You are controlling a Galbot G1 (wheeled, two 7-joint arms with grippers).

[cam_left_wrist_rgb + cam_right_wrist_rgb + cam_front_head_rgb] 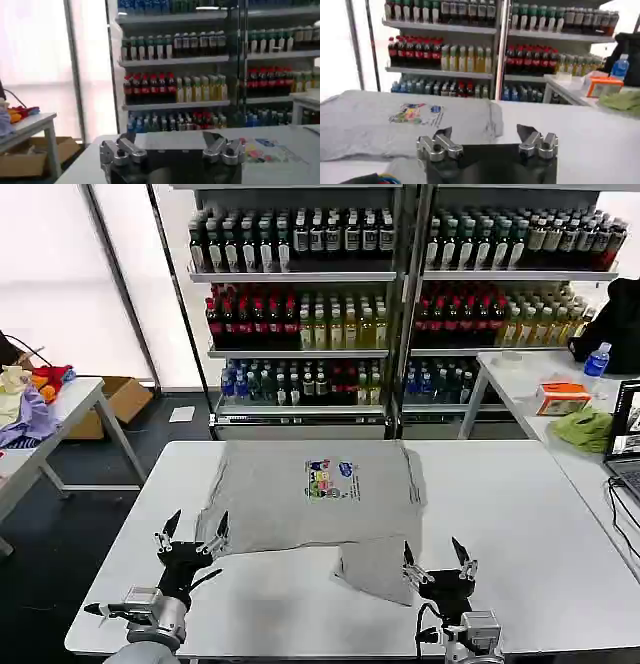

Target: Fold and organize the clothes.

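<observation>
both grippers, left (192,527) and right (436,556), hover spread wide and empty at the near hem of the grey shirt (300,494) on the table (520,514); probably pinch both hem corners evenly before folding.

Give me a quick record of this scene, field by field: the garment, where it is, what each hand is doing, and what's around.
garment: light grey shirt with a small multicoloured chest print
position: spread on the white table, partly folded, one flap hanging toward the near edge
left hand: open, at the shirt's near left corner, holding nothing
right hand: open, beside the shirt's near right flap, holding nothing
background: shelves of bottled drinks
right side table: lime-green cloth
</observation>
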